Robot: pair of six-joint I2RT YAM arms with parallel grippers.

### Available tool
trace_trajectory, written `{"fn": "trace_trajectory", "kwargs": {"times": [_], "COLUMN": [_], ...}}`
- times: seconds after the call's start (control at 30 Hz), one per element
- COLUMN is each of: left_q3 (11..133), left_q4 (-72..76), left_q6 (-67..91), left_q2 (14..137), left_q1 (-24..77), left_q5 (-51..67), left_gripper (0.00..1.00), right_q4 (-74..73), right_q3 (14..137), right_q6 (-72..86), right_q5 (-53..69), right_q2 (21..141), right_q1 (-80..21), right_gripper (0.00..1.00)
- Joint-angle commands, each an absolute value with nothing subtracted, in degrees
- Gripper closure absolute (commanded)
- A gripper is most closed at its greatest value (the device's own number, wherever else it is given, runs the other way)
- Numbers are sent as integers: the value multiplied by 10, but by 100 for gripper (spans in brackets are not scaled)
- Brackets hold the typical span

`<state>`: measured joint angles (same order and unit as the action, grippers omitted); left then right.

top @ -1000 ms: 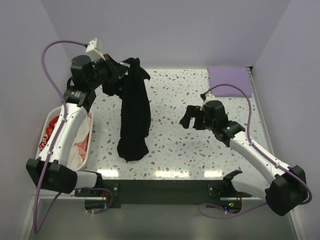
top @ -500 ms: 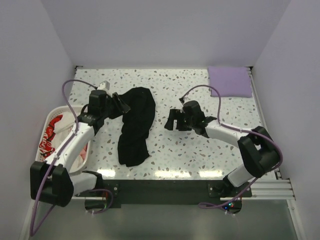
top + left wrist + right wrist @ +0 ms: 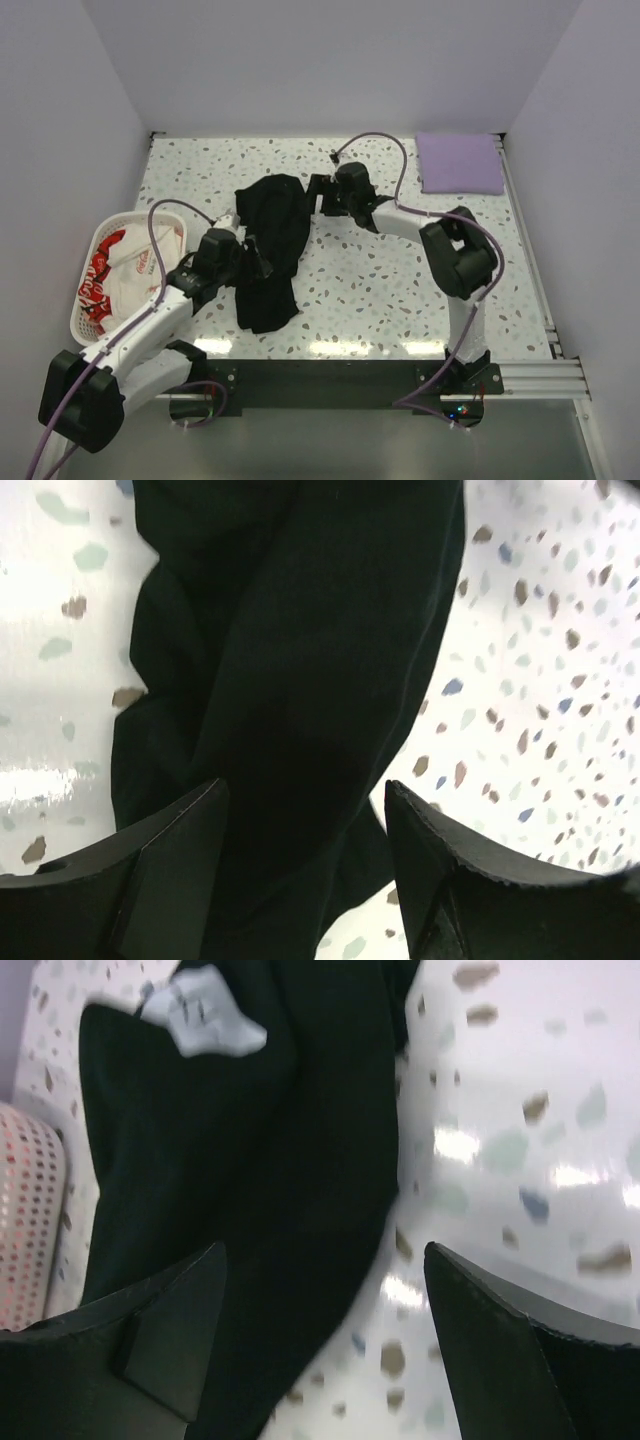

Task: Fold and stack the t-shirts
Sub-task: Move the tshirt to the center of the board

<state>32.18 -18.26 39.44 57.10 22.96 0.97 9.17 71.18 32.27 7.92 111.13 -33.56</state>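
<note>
The black t-shirt (image 3: 272,245) lies crumpled in a long strip on the speckled table (image 3: 390,285). My left gripper (image 3: 257,263) stands open at the strip's near left edge; in the left wrist view the black t-shirt (image 3: 290,660) runs under my left gripper (image 3: 305,815). My right gripper (image 3: 318,194) is open at the shirt's far right edge. Its wrist view shows my right gripper (image 3: 322,1270) over the black t-shirt (image 3: 250,1150) and a white label (image 3: 205,1015). A folded lavender t-shirt (image 3: 460,163) lies at the back right. The white t-shirt with red lettering (image 3: 125,270) sits in the basket.
The white slotted basket (image 3: 78,318) stands at the table's left edge beside my left arm. The white walls close in the back and both sides. The right arm's cable (image 3: 385,150) arcs above the table behind the right gripper.
The left gripper opened and let go of the black t-shirt, which dropped from hanging to lying on the table. The left arm lowered toward the near side; the right arm swung to the shirt's far end.
</note>
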Motion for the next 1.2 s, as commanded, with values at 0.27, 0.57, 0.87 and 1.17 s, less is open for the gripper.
{"fn": "trace_trajectory", "kwargs": {"times": [0.27,0.57,0.87,1.17], "left_q3": [282,295,375,520], "left_q4": [-207,-200,-235,-290], "left_q6": [449,467,454,406], "left_q2": [546,599,641,608], "left_q1": [315,337,336,290], "left_q5": [-95,-156,-204,-266], "left_gripper": [29,35,100,100], "right_q4": [120,128,190,153], "right_q3": [1004,1070,920,689], "right_q6": [368,416,448,376], "right_q5": [201,238,202,60], "right_q2": [1379,1440,1325,961], "right_q1": [-285,-308,-274,-237], "right_gripper": [20,25,83,94]}}
